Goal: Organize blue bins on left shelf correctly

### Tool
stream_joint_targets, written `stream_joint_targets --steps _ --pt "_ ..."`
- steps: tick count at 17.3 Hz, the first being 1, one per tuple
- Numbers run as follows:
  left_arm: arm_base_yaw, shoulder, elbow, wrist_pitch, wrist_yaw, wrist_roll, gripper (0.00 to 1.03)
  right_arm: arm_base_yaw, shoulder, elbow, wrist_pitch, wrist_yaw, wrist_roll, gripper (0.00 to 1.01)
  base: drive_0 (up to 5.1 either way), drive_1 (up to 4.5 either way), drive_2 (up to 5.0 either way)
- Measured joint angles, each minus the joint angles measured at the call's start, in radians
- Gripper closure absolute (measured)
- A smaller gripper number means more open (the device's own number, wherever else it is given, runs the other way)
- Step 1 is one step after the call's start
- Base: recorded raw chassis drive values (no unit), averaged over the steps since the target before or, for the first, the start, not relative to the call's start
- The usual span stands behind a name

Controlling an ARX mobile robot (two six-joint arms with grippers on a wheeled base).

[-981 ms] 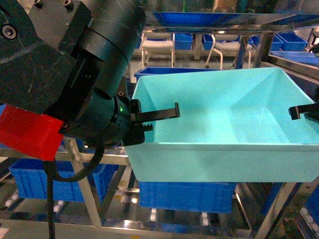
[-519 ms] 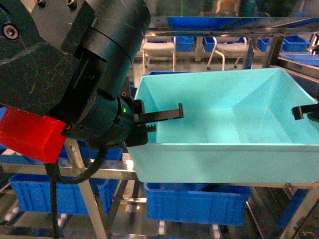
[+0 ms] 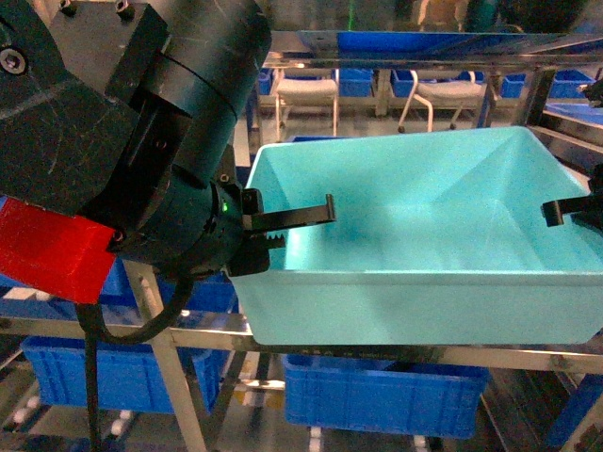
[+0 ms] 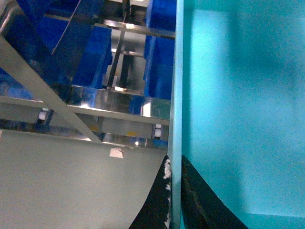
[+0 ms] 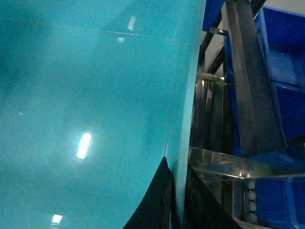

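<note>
I hold one pale turquoise blue bin (image 3: 424, 235) level between both arms, in front of the left shelf (image 3: 396, 354), just above its steel front rail. My left gripper (image 3: 283, 229) is shut on the bin's left wall, one finger inside and one outside. In the left wrist view the black fingers (image 4: 157, 205) clamp the thin wall of the bin (image 4: 238, 95), with the left gripper (image 4: 175, 200) astride it. My right gripper (image 3: 570, 212) pinches the right wall. The right wrist view shows the right gripper (image 5: 177, 200) astride the bin's rim (image 5: 186, 119). The bin is empty.
Royal-blue crates (image 3: 386, 395) sit on the tier below the bin, another (image 3: 85, 372) at lower left. An upper tier with blue crates (image 3: 424, 40) runs overhead. White chairs (image 3: 306, 92) stand behind. A slanted steel post (image 4: 43, 81) and grey floor (image 4: 57, 181) lie left of the bin.
The shelf's front rail and the royal-blue crate under the bin have slid lower in the head view. Both grippers keep their hold on the bin.
</note>
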Motion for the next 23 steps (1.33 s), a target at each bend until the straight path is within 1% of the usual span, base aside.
stream_joint_targets --steps 7,8,9,10,13,17,18,19,20,23 --pt "-0.01 0.0 0.0 0.002 -0.002 0.0 1.01 -0.005 0.0 0.001 -0.003 0.003 0.0 0.99 -0.3 -0.31 -0.3" --pt "-0.005 0.044 0.043 -0.016 0.027 0.0 1.01 -0.009 0.036 0.045 -0.05 0.043 0.026 0.99 -0.3 -0.32 -0.3" --pt "0.023 0.151 0.147 -0.032 0.047 0.035 1.01 -0.011 0.135 0.129 -0.115 0.055 0.079 0.99 0.0 0.0 0.0" --pt "0.044 0.216 0.208 -0.053 0.052 0.058 1.01 -0.01 0.202 0.198 -0.182 0.031 0.121 0.99 0.0 0.0 0.0" --pt "0.066 0.304 0.3 -0.088 0.06 0.063 1.01 -0.009 0.301 0.315 -0.249 0.014 0.159 0.99 0.0 0.0 0.0" --pt "0.079 0.37 0.395 -0.126 0.061 0.089 1.01 -0.01 0.397 0.43 -0.322 0.005 0.187 0.99 0.0 0.0 0.0" --pt "0.085 0.396 0.441 -0.149 0.06 0.096 1.01 -0.012 0.428 0.471 -0.353 -0.006 0.196 0.99 0.0 0.0 0.0" --pt "0.092 0.424 0.481 -0.166 0.064 0.105 1.01 -0.015 0.446 0.501 -0.372 -0.012 0.201 0.99 0.0 0.0 0.0" --pt "0.095 0.448 0.516 -0.183 0.066 0.107 1.01 -0.017 0.476 0.545 -0.396 -0.015 0.208 0.99 0.0 0.0 0.0" --pt "0.101 0.543 0.647 -0.25 0.077 0.109 1.01 -0.024 0.569 0.673 -0.465 -0.015 0.211 0.99 0.0 0.0 0.0"
